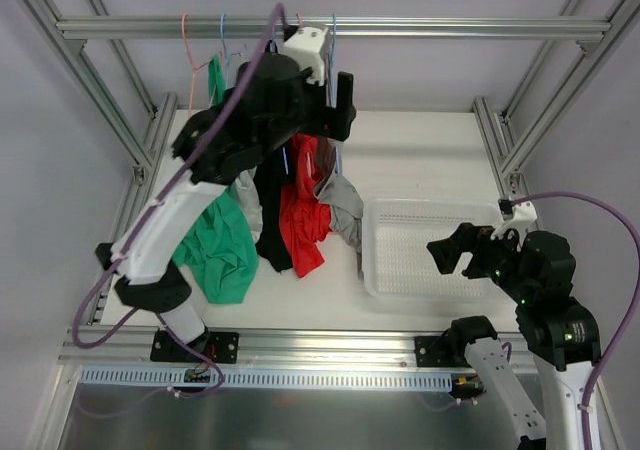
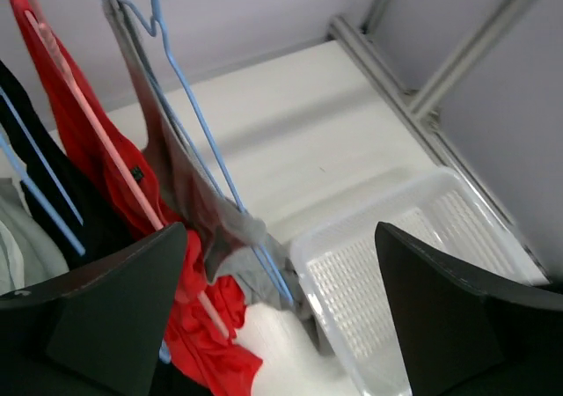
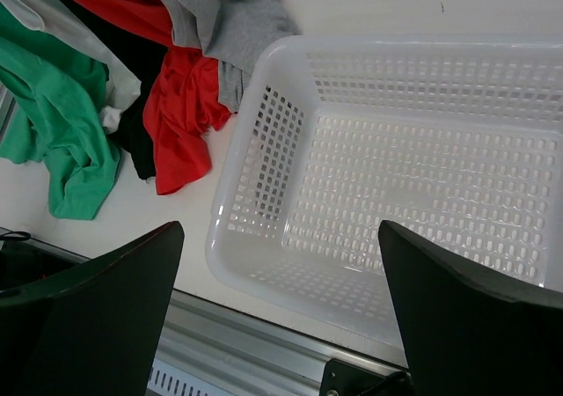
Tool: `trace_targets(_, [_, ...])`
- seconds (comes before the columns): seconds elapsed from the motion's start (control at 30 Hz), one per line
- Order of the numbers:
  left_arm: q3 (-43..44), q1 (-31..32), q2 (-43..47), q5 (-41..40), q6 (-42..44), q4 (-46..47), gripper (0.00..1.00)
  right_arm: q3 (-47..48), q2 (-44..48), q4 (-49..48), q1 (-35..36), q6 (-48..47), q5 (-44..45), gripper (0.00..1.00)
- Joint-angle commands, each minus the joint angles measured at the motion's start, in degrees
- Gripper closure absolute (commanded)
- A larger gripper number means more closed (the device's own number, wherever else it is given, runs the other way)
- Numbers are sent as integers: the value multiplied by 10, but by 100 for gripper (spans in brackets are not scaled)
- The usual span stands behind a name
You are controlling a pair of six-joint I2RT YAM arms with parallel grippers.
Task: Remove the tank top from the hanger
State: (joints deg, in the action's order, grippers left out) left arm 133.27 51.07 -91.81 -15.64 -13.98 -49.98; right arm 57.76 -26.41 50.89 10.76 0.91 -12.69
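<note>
Your overhead view alone gives the whole line-up: the rail (image 1: 300, 27) above the far edge of the tabletop (image 1: 420, 160), and hanging from it a green garment (image 1: 225, 250), a whitish garment, a black garment (image 1: 272, 235), a red garment (image 1: 303, 220) and the grey tank top (image 1: 345, 210). Their hems are heaped left of centre. In that view the left arm covers the hanger wires.

Your left wrist view shows them. The grey tank top hangs on its blue hanger (image 2: 214, 154), straps over the wire. Just beside it, the red one is on a pink hanger (image 2: 88, 110).

Your right wrist view looks straight down into the white basket (image 3: 255, 158), which sits toward the near right corner. Only its perforated floor shows inside. The grey hem lies against the basket's far left corner.

Your left arm reaches up and away to the rail. The left gripper (image 2: 280, 233) is spread wide, with the grey tank top and its hanger showing between the fingers and neither finger touching cloth.

Your right arm is folded low at the near right edge. The right gripper (image 3: 280, 229) is also spread wide above the basket's near rim, holding nothing.
</note>
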Motion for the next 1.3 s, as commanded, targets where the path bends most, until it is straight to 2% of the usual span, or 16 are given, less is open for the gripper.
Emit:
trace_targets(0.0, [79, 5, -93, -155, 69, 52, 16, 9, 21, 11, 3, 1, 2, 0])
trace_targets(0.1, [106, 5, -152, -190, 91, 75, 22, 13, 33, 32, 3, -4, 6, 0])
trace_targets(0.3, [76, 3, -195, -256, 113, 128, 37, 13, 38, 44, 3, -21, -8, 1])
trace_targets(0.37, [60, 2, -199, -265, 116, 144, 50, 17, 37, 44, 3, -20, -12, 0])
trace_targets(0.43, [50, 1, -200, -281, 117, 150, 57, 20, 39, 45, 4, -20, -15, 0])
trace_targets(0.6, [30, -13, -196, -284, 107, 160, 62, 19, 43, 45, 3, -22, -13, 1])
trace_targets(0.67, [18, -19, -192, -275, 99, 163, 70, 16, 44, 44, 3, -21, -13, 1])
trace_targets(0.83, [20, -29, -188, -273, 97, 170, 99, 13, 51, 45, 3, -21, -13, 0])
trace_targets(1.27, [34, -28, -118, -196, 46, 203, 100, 19, 55, 45, 3, -23, -8, 0])
